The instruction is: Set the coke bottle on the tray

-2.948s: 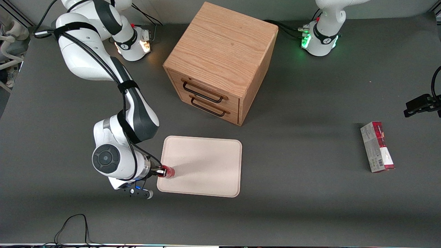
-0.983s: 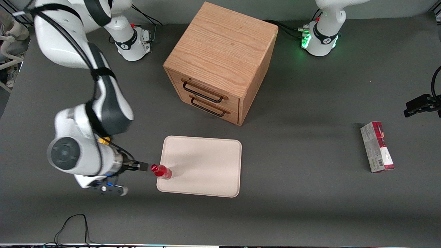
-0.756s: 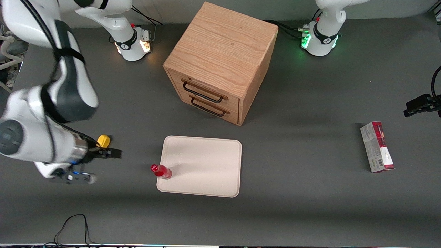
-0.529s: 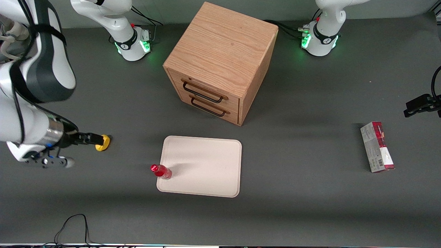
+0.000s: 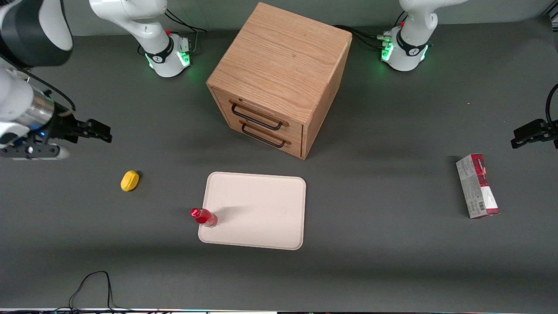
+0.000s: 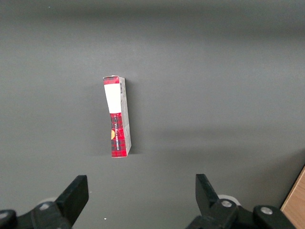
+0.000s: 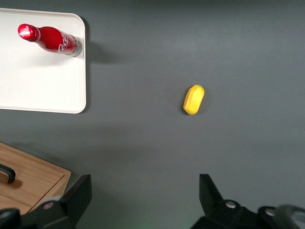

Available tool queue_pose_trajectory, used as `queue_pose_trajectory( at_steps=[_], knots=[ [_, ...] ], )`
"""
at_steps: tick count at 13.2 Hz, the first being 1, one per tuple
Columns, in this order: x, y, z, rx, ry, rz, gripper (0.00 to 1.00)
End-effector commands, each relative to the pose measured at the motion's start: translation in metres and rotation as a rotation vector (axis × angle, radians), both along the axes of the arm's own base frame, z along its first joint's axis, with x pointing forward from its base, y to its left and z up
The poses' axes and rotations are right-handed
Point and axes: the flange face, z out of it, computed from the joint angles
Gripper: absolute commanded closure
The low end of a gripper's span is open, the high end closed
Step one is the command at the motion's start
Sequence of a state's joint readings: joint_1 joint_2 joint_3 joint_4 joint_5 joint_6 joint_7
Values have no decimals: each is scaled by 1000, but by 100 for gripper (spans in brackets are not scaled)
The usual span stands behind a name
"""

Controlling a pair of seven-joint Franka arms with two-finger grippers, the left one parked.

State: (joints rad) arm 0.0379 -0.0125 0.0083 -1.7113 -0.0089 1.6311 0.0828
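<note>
The coke bottle, red with a red cap, stands upright on the front left corner of the cream-pink tray. In the right wrist view the bottle with white script stands on the tray at its corner. My gripper is open and empty, raised high above the table toward the working arm's end, well away from the tray and farther from the front camera than the yellow lump. Its fingers stand wide apart over bare table.
A yellow lump lies on the table between my gripper and the tray; it also shows in the right wrist view. A wooden two-drawer cabinet stands at the table's middle. A red-and-grey carton lies toward the parked arm's end.
My gripper let go of the bottle on the tray's corner, then drew away toward the working arm's end and rose. The bottle stays standing. The yellow lump came into view.
</note>
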Motion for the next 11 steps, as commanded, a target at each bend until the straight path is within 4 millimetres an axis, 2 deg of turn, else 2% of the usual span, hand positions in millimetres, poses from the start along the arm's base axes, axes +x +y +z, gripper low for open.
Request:
queue_pose_trajectory(
  at_steps=[1, 3, 5, 6, 11],
  knots=[
    [3, -4, 16, 29, -10, 9, 0],
    [-3, -2, 28, 38, 4, 14, 0],
    [-14, 10, 34, 37, 26, 41, 0],
    [-16, 8, 36, 37, 23, 38, 0],
    [-13, 19, 34, 33, 28, 56, 0]
  ],
)
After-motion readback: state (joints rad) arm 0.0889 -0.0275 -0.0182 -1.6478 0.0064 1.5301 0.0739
